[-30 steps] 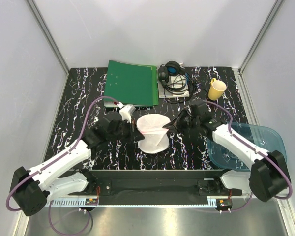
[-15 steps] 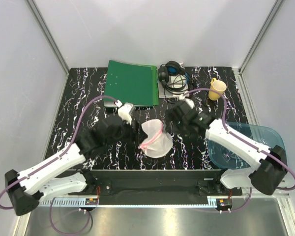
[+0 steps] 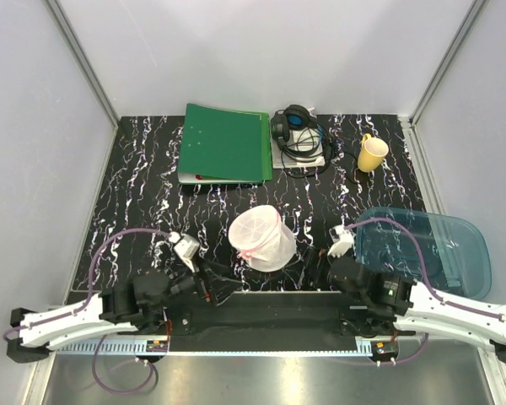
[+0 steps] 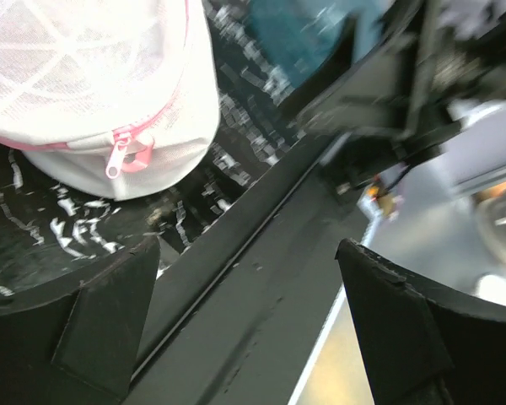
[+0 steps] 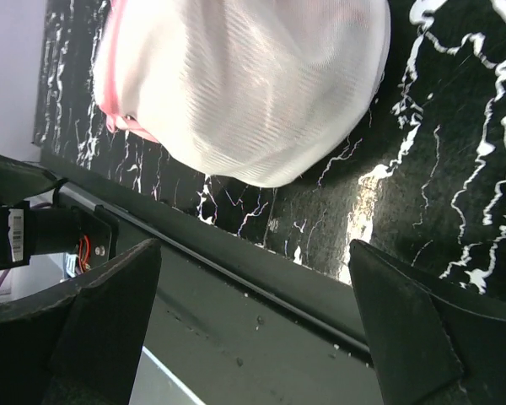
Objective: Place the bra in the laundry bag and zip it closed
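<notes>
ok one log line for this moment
laundry bag: zip looks closed, unheld | left gripper: open, empty | right gripper: open, empty

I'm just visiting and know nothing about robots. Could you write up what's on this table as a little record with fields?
laundry bag: white mesh, pink trim, mid table, touched by neither tool
zip: looks closed where the left wrist view shows it
bra: not visible
left tool: open, empty, near the front edge
right tool: open, empty, near the front edge
also there: green folder, headphones, yellow mug, blue tray
</notes>
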`<state>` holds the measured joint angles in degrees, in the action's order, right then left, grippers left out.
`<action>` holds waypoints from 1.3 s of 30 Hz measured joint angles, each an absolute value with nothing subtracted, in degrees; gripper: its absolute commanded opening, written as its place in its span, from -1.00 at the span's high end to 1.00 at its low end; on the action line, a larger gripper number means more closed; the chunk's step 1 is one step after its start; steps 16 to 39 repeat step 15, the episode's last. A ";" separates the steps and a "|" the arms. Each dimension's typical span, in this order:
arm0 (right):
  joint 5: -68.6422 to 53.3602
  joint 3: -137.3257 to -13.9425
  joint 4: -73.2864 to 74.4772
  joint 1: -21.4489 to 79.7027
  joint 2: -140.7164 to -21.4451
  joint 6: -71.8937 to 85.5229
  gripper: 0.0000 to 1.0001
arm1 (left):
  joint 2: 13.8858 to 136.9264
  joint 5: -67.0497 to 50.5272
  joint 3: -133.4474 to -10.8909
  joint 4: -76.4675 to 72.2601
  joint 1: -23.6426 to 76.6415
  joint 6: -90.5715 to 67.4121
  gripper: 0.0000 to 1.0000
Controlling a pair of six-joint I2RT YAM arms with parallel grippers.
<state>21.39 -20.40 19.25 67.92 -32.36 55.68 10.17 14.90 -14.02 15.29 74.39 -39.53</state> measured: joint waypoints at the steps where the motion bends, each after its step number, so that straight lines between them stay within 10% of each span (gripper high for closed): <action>1: 21.69 -17.54 17.10 68.64 -30.57 56.25 -0.99 | 6.37 14.94 -12.27 14.98 74.48 -40.18 -0.87; 39: 26.61 -2.42 -4.84 70.24 -17.21 57.23 -0.99 | 0.51 8.69 -2.70 -1.72 74.48 -44.62 -0.89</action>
